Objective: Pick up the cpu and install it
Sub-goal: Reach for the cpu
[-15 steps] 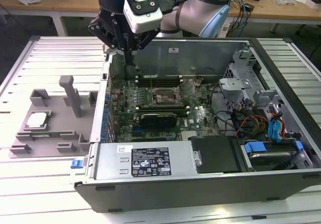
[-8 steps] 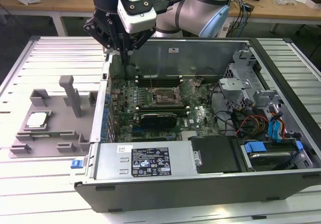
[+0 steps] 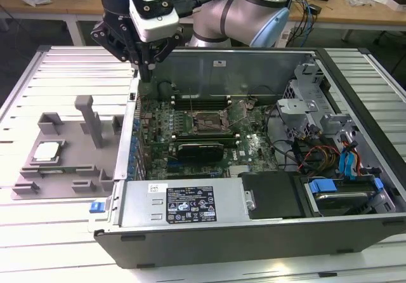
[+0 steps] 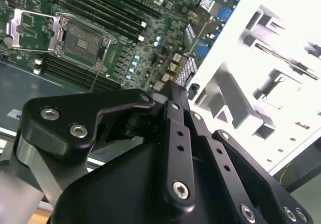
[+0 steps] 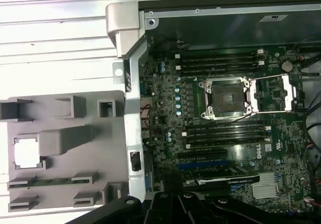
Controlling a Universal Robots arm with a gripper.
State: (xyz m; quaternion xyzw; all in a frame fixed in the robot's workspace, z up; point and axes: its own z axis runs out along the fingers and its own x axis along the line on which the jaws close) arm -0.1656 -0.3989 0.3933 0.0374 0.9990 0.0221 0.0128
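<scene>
The cpu (image 3: 47, 151) is seen lying flat in a recess of the grey fixture tray (image 3: 73, 164) on the desk (image 3: 63, 67), outside the computer case (image 3: 190, 229), at about eight o'clock from the claw (image 3: 144, 72) in the exterior view; the claw is poised above the case's wall, drawn narrow with nothing in it, well apart from the chip. The motherboard socket (image 3: 211, 123), its frame lifted, is found at about four o'clock from the claw. The chip is judged light, stiff and thin, with a smooth, slippery metal top and a fragile underside; it is best taken by two opposite edges and kept level.
</scene>
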